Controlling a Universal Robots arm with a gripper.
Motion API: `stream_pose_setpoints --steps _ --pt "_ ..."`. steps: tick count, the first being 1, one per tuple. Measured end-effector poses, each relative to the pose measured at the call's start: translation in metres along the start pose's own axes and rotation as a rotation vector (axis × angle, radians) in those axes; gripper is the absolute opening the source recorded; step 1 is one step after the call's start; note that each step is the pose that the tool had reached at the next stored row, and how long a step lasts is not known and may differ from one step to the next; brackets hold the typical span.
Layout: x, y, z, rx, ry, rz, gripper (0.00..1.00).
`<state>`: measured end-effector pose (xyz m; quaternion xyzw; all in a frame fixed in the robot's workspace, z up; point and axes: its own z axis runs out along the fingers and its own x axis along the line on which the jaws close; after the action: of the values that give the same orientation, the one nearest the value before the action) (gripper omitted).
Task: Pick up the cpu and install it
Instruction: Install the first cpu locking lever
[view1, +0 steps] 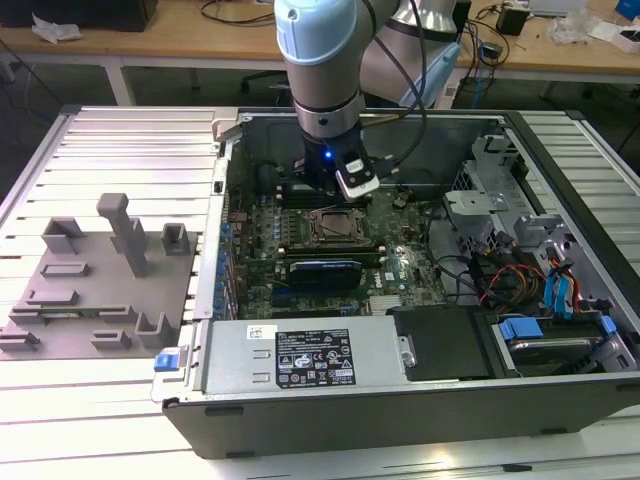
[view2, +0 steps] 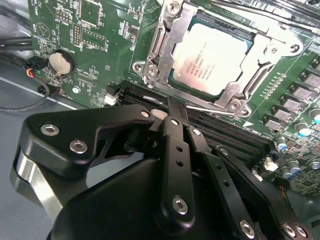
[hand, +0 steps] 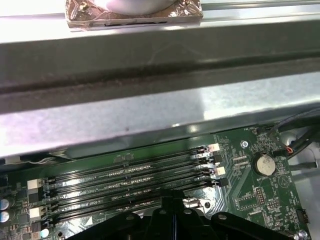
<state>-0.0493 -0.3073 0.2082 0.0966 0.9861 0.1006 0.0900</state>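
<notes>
The cpu (view2: 210, 57), a flat square chip with a silver-white top, lies in the motherboard socket, framed by the metal socket bracket (view2: 167, 42) and its levers. My gripper (view2: 174, 107) hovers just beside the socket over the memory slots, its black fingers (view2: 172, 125) pressed together with nothing between them. In the exterior view the arm's wrist (view1: 325, 150) reaches down into the open computer case, right behind the socket (view1: 335, 228). The first wrist view catches the gripper (hand: 172, 212) at the picture's edge, above the memory slots.
Several memory slots (hand: 130, 175) run beside the socket, with the case wall (hand: 150, 100) rising behind them. A coin battery (view2: 61, 62) sits on the board. A grey fixture with posts (view1: 95, 290) lies on the exterior view's left; power supply (view1: 310, 360) and drive bays (view1: 540, 290) fill the case front and right.
</notes>
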Motion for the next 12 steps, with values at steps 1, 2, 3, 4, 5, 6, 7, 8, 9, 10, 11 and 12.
stream_pose_setpoints --steps 1,2,3,4,5,6,7,8,9,10,11,12 --pt "0.0008 0.0000 -0.0001 0.0005 -0.0011 0.004 0.11" --pt "0.0017 0.0001 -0.0003 0.0011 -0.0021 0.007 0.11" --pt "0.0026 0.0001 -0.0004 0.0017 -0.0031 0.011 0.11" --pt "0.0033 0.0001 -0.0005 0.0025 -0.0044 0.017 0.11" --pt "0.0035 0.0001 -0.0004 0.0034 -0.0060 0.024 0.11" --pt "0.0035 0.0001 -0.0004 0.0053 -0.0086 0.035 0.11" --pt "0.0036 0.0000 -0.0004 0.0064 -0.0102 0.042 0.11" --pt "0.0036 0.0000 -0.0003 0.0075 -0.0121 0.051 0.11" --pt "0.0037 0.0000 -0.0002 0.0087 -0.0140 0.060 0.11" --pt "0.0040 0.0000 -0.0002 0.0090 -0.0155 0.069 0.11" --pt "0.0044 0.0003 0.0000 0.0078 -0.0166 0.076 0.11" --pt "0.0047 0.0006 0.0002 0.0066 -0.0169 0.079 0.11"
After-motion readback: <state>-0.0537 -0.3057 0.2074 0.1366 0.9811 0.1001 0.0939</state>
